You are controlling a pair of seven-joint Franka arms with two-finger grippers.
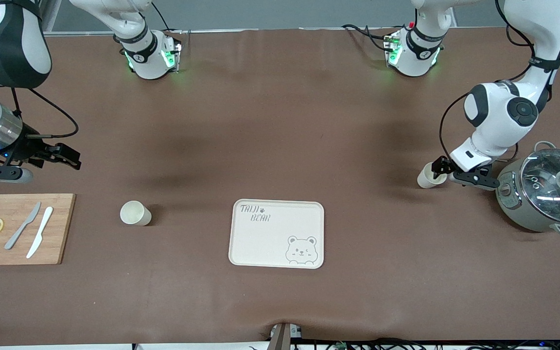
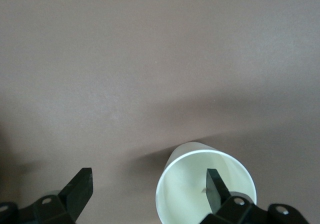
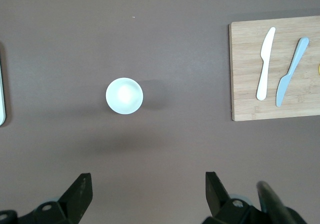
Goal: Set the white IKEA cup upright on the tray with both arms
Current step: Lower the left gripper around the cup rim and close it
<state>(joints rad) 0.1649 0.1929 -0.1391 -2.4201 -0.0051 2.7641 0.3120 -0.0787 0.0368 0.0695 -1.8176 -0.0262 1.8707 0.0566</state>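
The brown worktop (image 1: 280,121) is carrying the cream tray (image 1: 277,233) near the front camera, midway between the arms' ends, with nothing on it. Two white cups are standing upright off the tray. The left claw (image 1: 447,170) is straddling the rim of one cup (image 1: 428,176) beside the lidded pot (image 1: 542,192), fingers apart, one finger (image 2: 216,188) inside the mouth. The right claw (image 1: 66,158), fingers also apart, is hovering toward the cutting board (image 1: 17,228); the other cup (image 1: 135,213) is sitting between that board and the tray.
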